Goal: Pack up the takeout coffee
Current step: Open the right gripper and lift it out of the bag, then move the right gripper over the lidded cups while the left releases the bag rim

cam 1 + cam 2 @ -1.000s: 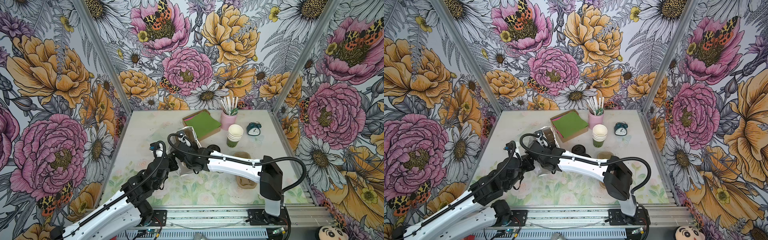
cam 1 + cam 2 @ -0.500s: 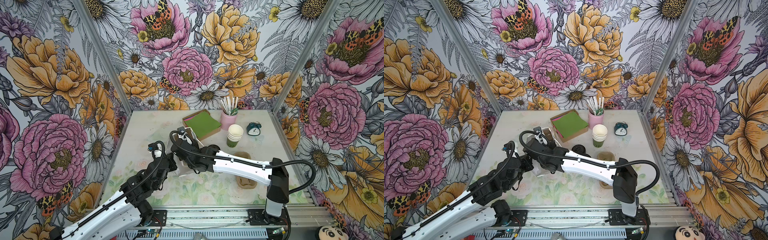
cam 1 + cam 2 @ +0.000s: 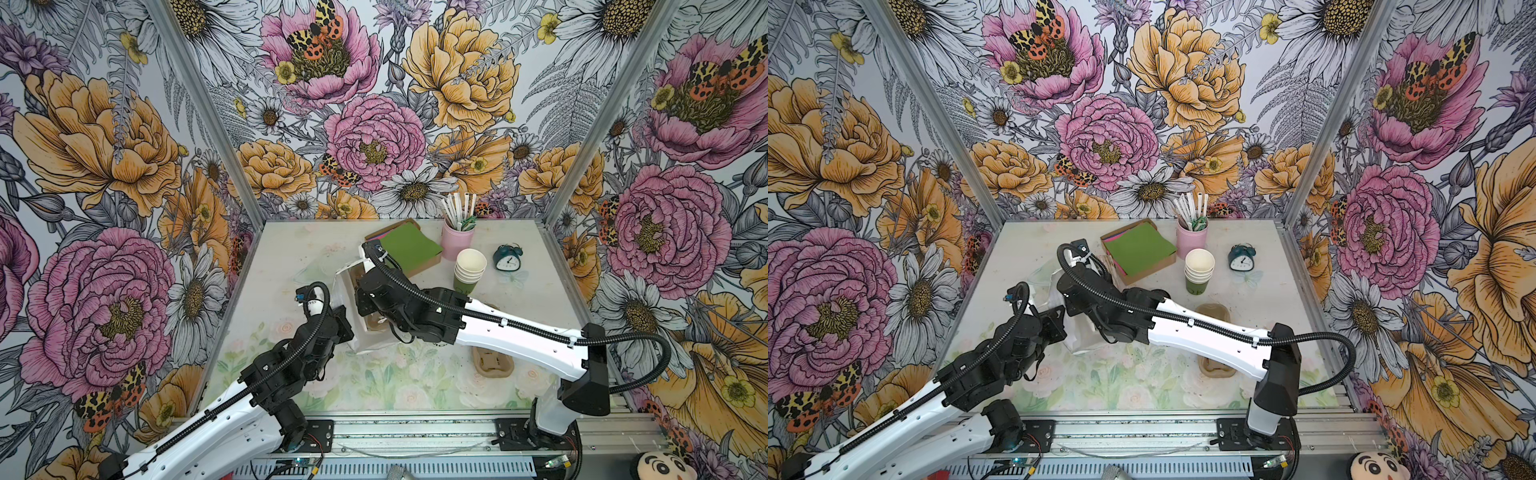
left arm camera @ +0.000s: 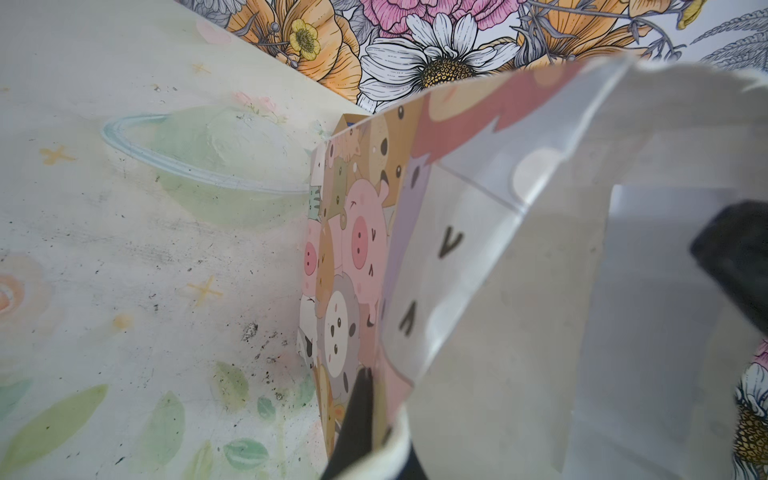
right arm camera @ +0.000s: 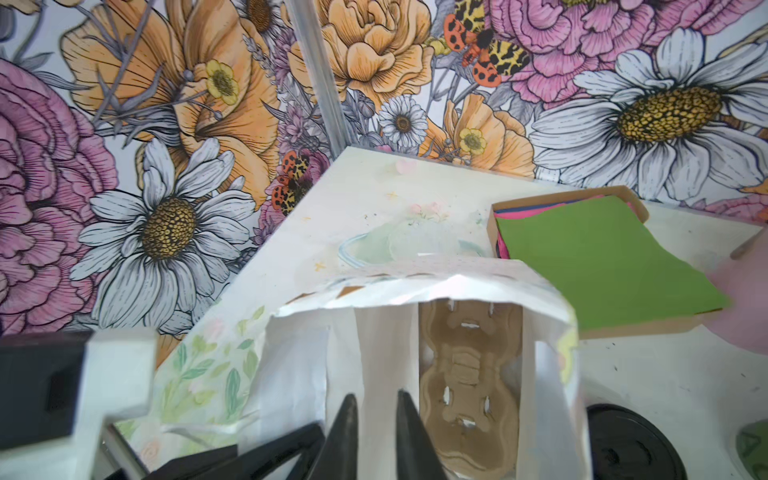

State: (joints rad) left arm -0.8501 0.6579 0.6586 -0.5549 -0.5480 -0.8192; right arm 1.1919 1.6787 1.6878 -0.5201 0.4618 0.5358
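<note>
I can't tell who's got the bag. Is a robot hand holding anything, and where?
The left gripper pinches the cartoon-animal paper bag by the rim of one wall. The right gripper holds nothing; its jaws stand apart in the bag's mouth.

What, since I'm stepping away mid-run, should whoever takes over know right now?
Left gripper: shut on the paper bag rim, holding it upright and open.
Right gripper: jaws slightly apart, empty, at the bag's mouth.
Done: a cup carrier sits inside the bag.
Takeout coffee: a black-lidded cup on the table, just right of the bag.
Left: get the coffee into the bag.
</note>
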